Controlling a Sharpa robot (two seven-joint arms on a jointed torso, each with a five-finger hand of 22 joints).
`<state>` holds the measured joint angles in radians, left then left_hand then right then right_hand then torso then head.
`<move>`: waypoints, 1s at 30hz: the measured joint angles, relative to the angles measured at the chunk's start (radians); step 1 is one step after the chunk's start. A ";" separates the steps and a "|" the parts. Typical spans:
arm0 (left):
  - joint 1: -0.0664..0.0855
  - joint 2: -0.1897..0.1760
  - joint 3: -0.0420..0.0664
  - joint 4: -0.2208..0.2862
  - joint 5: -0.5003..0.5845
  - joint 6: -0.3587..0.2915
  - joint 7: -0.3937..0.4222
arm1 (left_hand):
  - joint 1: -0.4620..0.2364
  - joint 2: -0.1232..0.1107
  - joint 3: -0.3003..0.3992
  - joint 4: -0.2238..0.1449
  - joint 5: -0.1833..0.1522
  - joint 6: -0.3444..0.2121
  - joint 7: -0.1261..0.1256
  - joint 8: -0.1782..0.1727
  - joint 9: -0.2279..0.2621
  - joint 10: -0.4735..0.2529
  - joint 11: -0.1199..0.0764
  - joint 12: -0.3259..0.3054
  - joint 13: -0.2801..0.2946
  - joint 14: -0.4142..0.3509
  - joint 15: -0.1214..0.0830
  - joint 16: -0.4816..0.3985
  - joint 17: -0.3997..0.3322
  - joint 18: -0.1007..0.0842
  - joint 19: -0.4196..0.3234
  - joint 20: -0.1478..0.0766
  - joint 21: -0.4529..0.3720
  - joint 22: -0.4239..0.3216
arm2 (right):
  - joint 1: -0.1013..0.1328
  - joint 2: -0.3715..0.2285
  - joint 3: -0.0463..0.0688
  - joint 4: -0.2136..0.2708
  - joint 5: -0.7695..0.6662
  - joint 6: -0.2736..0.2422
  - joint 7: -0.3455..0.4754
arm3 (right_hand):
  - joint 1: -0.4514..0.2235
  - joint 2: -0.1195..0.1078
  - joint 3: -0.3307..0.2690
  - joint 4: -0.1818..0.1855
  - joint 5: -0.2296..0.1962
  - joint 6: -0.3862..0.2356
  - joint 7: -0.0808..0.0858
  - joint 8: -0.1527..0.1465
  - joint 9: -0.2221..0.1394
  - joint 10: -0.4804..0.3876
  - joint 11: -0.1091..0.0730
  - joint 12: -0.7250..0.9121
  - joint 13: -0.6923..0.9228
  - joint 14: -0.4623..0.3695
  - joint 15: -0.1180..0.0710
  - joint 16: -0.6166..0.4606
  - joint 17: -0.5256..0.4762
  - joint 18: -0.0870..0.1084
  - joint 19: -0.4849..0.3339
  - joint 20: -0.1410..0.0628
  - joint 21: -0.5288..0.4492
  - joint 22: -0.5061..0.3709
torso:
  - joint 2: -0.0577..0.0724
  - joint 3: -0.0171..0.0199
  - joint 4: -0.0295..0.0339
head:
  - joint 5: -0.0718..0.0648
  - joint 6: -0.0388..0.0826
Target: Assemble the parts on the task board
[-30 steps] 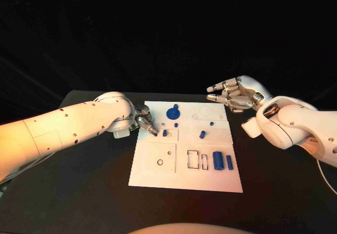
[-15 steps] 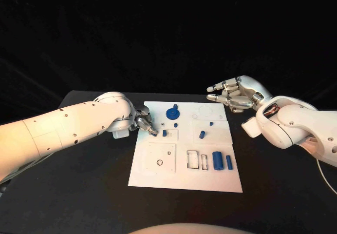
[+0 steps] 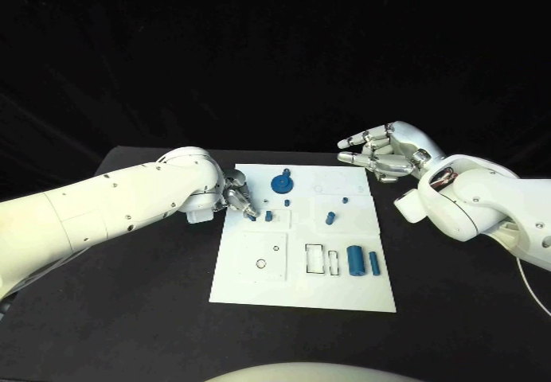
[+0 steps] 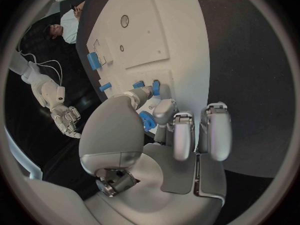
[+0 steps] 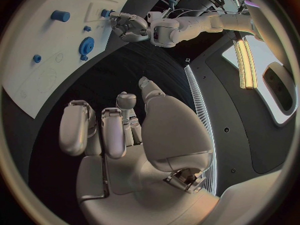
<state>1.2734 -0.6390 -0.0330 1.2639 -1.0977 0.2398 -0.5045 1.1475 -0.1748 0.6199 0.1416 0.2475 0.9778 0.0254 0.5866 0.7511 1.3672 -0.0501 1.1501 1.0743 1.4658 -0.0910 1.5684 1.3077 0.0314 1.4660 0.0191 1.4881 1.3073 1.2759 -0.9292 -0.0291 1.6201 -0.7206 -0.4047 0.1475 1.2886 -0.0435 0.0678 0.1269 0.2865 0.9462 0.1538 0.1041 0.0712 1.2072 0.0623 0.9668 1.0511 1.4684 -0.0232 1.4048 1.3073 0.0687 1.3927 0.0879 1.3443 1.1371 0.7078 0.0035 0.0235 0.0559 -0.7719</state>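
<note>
Board (image 3: 301, 280): we see it mid-desk (image 3: 138, 318).
Left hand (image 3: 238, 199): at the board's left edge, fingertips pinching a small blue part (image 3: 254, 215).
Right hand (image 3: 384, 156): off the board's far right corner, fingers apart, holding nothing.

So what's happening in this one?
The robot is working on the white task board. Its left hand is down at the board's left edge, fingertips by a small blue peg. The right hand hovers off the board's far right corner, holding nothing. A blue gear and two blue cylinders sit on the board.
</note>
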 measured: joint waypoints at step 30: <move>0.002 0.022 -0.001 -0.019 0.002 0.007 -0.048 | -0.145 0.001 -0.066 -0.024 0.002 0.061 -0.033 -0.001 -0.015 0.020 -0.013 0.016 0.024 0.000 -0.014 0.000 0.000 0.000 -0.003 -0.010 0.014 0.000 | 0.000 -0.004 0.000 0.005 0.001 0.000 0.001 | 0.000 0.000 -0.011 0.003 0.006 -0.006 -0.002 0.004 0.000 -0.004 0.004 0.000 -0.004 -0.004 0.004 0.000 0.001 0.000 0.000 0.000 -0.004 -0.003 | 0.000 0.0004 0.0005 | -0.005 -0.005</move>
<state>1.2752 -0.6171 -0.0343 1.2451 -1.0953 0.2466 -0.5521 1.0029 -0.1741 0.5541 0.1178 0.2495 1.0388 -0.0079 0.5860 0.7356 1.3870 -0.0629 1.1657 1.0982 1.4656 -0.1054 1.5684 1.3075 0.0313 1.4632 0.0090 1.5026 1.3073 1.2759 -0.9330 -0.0291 1.6255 -0.7197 -0.4048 0.1488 1.2886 -0.0435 0.0565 0.1299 0.2926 0.9405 0.1523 0.1081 0.0712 1.2036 0.0660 0.9668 1.0468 1.4647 -0.0195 1.4048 1.3078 0.0687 1.3927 0.0879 1.3401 1.1344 0.7077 0.0039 0.0240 0.0509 -0.7771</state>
